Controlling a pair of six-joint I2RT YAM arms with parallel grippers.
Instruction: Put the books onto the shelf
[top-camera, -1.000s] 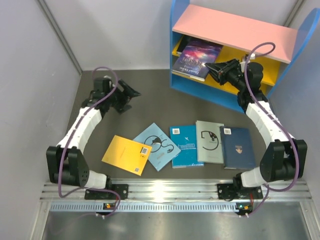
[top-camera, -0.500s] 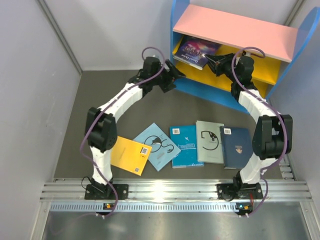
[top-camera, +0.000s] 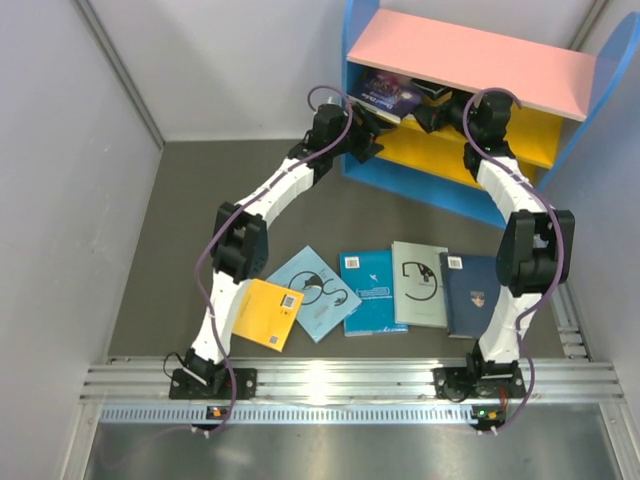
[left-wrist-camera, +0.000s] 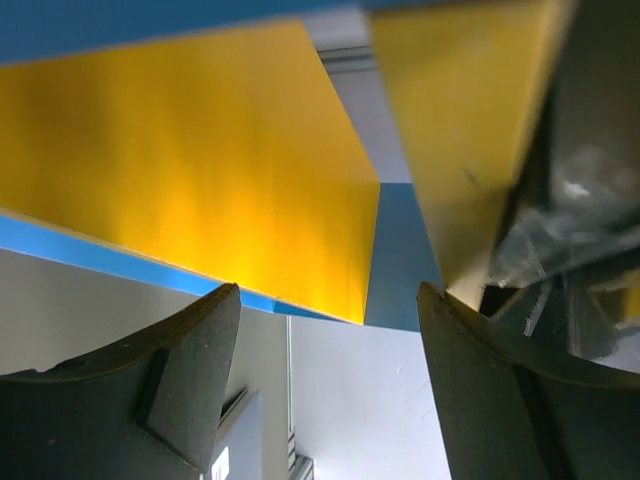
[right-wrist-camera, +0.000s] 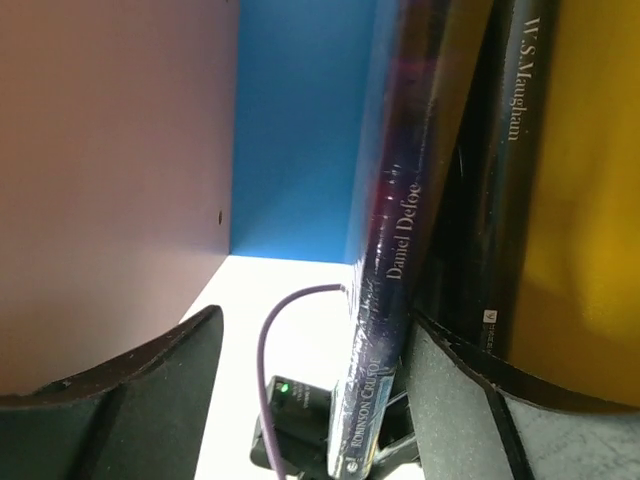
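Note:
The shelf (top-camera: 360, 170) has blue sides, a pink top and yellow boards. A purple galaxy book (top-camera: 390, 93) lies on its upper yellow board, beside a black book (right-wrist-camera: 492, 180). My right gripper (top-camera: 424, 112) is inside the shelf and open. In the right wrist view the purple book's spine (right-wrist-camera: 398, 240) rests against its right finger (right-wrist-camera: 470, 400), with a wide gap on the left. My left gripper (top-camera: 368, 140) is open and empty at the shelf's left panel, facing a yellow board (left-wrist-camera: 200, 170). Several books lie on the table: yellow-orange (top-camera: 255, 310), light blue (top-camera: 315, 292), teal-blue (top-camera: 372, 291), grey-green (top-camera: 419, 283), navy (top-camera: 474, 294).
Grey walls close in the table on the left and right. A metal rail (top-camera: 330, 380) with both arm bases runs along the near edge. The pink top board (top-camera: 470, 60) hangs over my right gripper.
My right gripper carried the purple book deeper under the pink top and opened. My left arm swung from the table's left side up to the shelf's left panel, its jaws narrowing a little.

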